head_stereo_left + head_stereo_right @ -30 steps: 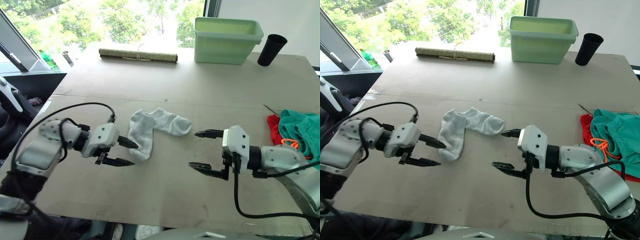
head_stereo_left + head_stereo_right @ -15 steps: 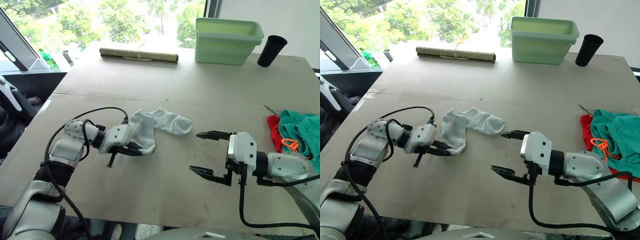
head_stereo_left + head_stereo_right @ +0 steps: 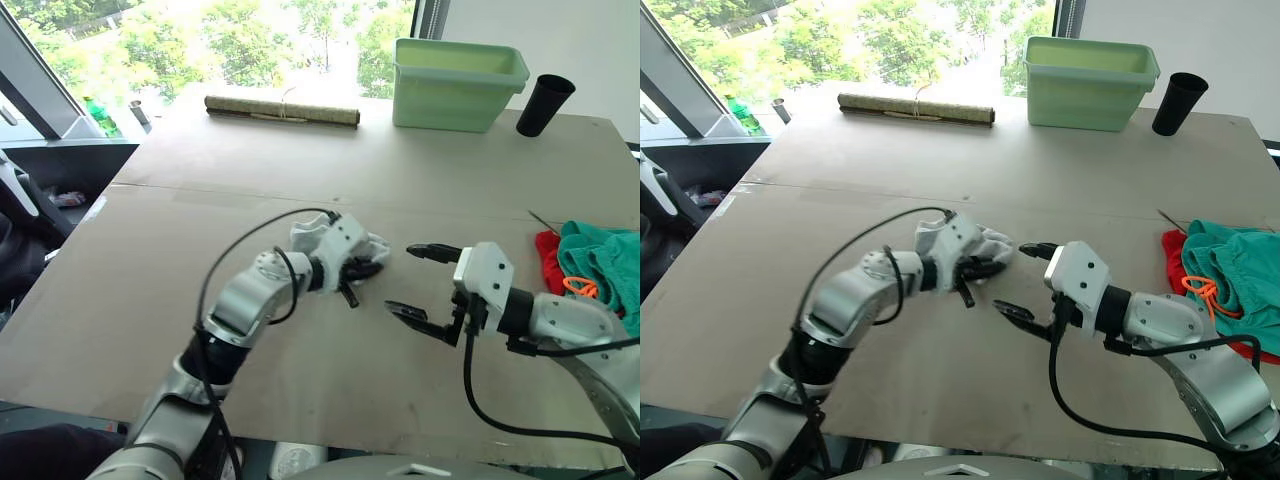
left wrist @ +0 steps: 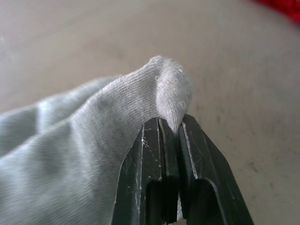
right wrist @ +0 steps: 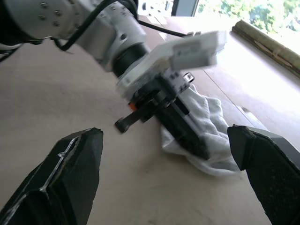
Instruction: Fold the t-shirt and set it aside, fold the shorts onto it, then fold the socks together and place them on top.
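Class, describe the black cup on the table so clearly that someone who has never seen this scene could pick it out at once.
Start at the far edge of the brown table, by the window. At its far right corner sits a pale green plastic bin; the black cup stands just right of it, apart from it. It is the only black, tapered thing there, far smaller and darker than the bin.

Lab-like test room, bare board table [image 3: 300,160], large window [image 3: 200,40], trees outside

The right end effector [image 5: 168,180] has its fingers spread wide; beyond them the left end effector [image 5: 185,136] pinches the grey socks [image 5: 206,143] on the table [image 5: 117,187].
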`<state>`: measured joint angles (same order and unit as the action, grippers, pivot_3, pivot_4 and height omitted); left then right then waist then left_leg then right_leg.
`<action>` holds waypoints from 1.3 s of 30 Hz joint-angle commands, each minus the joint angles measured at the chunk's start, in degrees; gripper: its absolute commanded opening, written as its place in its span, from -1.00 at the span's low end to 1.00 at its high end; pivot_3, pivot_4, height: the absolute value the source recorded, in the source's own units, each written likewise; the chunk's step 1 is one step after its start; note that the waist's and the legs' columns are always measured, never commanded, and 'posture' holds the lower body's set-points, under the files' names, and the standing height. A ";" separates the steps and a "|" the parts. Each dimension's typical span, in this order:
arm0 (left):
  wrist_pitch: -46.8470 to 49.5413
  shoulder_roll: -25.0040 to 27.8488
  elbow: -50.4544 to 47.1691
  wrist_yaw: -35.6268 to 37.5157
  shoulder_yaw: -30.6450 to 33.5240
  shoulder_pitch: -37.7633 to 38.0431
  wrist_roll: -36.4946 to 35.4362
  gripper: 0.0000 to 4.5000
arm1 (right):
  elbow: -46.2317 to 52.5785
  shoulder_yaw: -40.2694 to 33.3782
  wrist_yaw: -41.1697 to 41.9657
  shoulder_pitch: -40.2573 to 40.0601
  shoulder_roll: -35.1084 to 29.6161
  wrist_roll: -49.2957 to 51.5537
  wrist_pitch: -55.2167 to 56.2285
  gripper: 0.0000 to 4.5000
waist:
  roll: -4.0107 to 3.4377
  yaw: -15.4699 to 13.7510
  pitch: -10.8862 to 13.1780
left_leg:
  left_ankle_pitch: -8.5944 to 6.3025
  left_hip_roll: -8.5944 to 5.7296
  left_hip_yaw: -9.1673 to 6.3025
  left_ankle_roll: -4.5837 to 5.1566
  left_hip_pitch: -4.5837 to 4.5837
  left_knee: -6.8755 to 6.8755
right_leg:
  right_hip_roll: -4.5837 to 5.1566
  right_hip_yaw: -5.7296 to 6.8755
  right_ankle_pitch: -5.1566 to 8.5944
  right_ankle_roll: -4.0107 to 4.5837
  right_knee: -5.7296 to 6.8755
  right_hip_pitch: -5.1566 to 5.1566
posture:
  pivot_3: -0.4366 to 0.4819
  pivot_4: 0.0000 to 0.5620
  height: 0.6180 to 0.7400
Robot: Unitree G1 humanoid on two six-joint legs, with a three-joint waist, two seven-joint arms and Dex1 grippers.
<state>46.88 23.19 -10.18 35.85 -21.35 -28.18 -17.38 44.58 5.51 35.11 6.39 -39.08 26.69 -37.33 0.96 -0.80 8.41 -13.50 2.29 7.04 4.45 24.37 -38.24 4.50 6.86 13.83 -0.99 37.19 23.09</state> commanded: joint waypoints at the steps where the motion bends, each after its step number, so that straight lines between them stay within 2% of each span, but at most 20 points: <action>1: -1.79 0.61 -2.53 5.08 7.43 -0.12 -6.15 -0.15 | -1.60 -1.90 -4.65 1.80 1.01 1.57 -8.51 1.00 | 0.00 0.15 0.01 | 0.00 0.02 0.00 0.00 0.04 0.00 | -0.01 0.00 0.00 0.01 0.00 0.05 | -0.05 -0.47 1.00; 4: 5.58 4.20 -4.59 12.70 16.63 -0.44 -18.46 -0.10 | -3.12 -2.95 -8.05 4.23 4.82 5.22 -15.43 1.00 | -0.13 0.13 0.00 | 0.02 0.13 -0.01 -0.06 0.06 0.00 | 0.00 0.02 0.01 0.06 0.08 0.13 | -0.05 -0.47 1.00; 7: 9.54 8.51 -1.32 14.59 23.71 -1.60 -23.02 -0.10 | -5.90 -2.10 -11.53 7.92 9.57 6.30 -20.11 1.00 | -0.11 0.50 0.02 | 0.03 0.15 0.00 -0.07 0.04 0.01 | 0.00 0.02 0.01 0.06 0.11 0.13 | -0.05 -0.47 1.00; 10: 8.47 12.61 2.32 14.63 25.15 -2.61 -20.92 -0.10 | -9.26 -1.23 -14.56 11.23 13.87 5.90 -23.55 1.00 | -0.11 0.59 0.02 | 0.05 0.08 -0.01 -0.10 0.01 0.00 | -0.01 0.03 0.02 0.05 0.20 0.12 | -0.05 -0.47 1.00; 13: -3.73 18.95 12.49 17.62 20.40 -4.29 -9.84 -0.10 | -17.43 -1.02 -17.85 15.66 20.43 4.72 -24.59 1.00 | -0.07 0.42 0.01 | 0.04 0.01 0.01 -0.09 0.00 0.01 | 0.02 0.04 0.01 0.04 0.19 0.09 | -0.05 -0.47 1.00; 17: -13.73 19.60 21.37 18.58 16.70 -6.21 -2.30 -0.10 | -21.76 -0.64 -18.42 18.30 22.19 3.83 -26.03 1.00 | -0.07 -0.02 0.01 | 0.04 -0.06 0.04 -0.08 0.04 0.04 | 0.07 0.05 0.01 0.06 0.20 0.14 | -0.05 -0.47 1.00; 20: -20.39 18.74 27.13 19.28 14.12 -7.09 2.57 -0.05 | -24.51 0.69 -18.56 18.99 21.58 1.95 -26.07 0.64 | -0.06 0.05 0.00 | 0.03 -0.09 0.05 -0.08 0.25 0.02 | 0.11 0.05 -0.01 0.05 0.13 0.26 | -0.05 -0.47 1.00; 23: -23.96 16.49 30.10 21.30 13.75 -7.80 3.12 -0.05 | -25.30 1.77 -18.46 18.81 20.95 0.31 -25.76 0.00 | -0.05 0.23 0.00 | 0.04 -0.09 0.13 -0.07 0.30 0.03 | 0.11 0.00 -0.01 0.04 0.17 0.35 | -0.05 -0.47 1.00; 27: -20.96 14.06 28.57 24.01 14.68 -7.72 0.69 -0.05 | -23.46 1.72 -18.25 18.34 21.10 0.27 -26.58 -0.83 | -0.04 0.68 0.00 | 0.04 -0.05 0.19 -0.07 0.29 0.02 | 0.09 -0.04 -0.01 0.04 0.29 0.42 | -0.05 -0.47 1.00; 28: -19.78 13.74 28.15 24.24 15.09 -7.71 0.17 -0.05 | -23.11 1.76 -18.23 18.33 21.03 0.25 -26.68 -0.97 | -0.04 0.92 0.00 | 0.04 -0.05 0.19 -0.07 0.29 0.02 | 0.09 -0.05 -0.01 0.04 0.32 0.43 | -0.05 -0.47 1.00; 33: -10.40 13.54 26.07 24.33 19.21 -9.15 -4.97 -0.05 | -22.28 1.92 -18.40 18.19 20.91 -0.36 -26.53 -0.97 | -0.03 1.59 0.00 | 0.04 -0.03 0.18 -0.08 0.25 0.01 | 0.09 -0.08 -0.01 0.03 0.44 0.44 | -0.05 -0.47 1.00; 39: -8.02 16.97 22.55 29.23 20.15 -8.55 -7.16 -0.05 | -21.21 1.79 -18.27 17.43 20.25 -1.07 -26.65 -0.97 | -0.04 1.71 0.00 | 0.04 -0.02 0.19 -0.08 0.21 0.01 | 0.07 -0.11 0.00 0.03 0.47 0.45 | -0.05 -0.47 1.00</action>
<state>38.52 39.54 14.99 63.82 -2.47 -36.06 -22.80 20.52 7.98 16.89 23.77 -18.61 25.64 -64.37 0.92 0.90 8.41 -13.45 2.27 7.23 4.37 24.59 -38.23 4.58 6.76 13.83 -0.96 37.65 23.54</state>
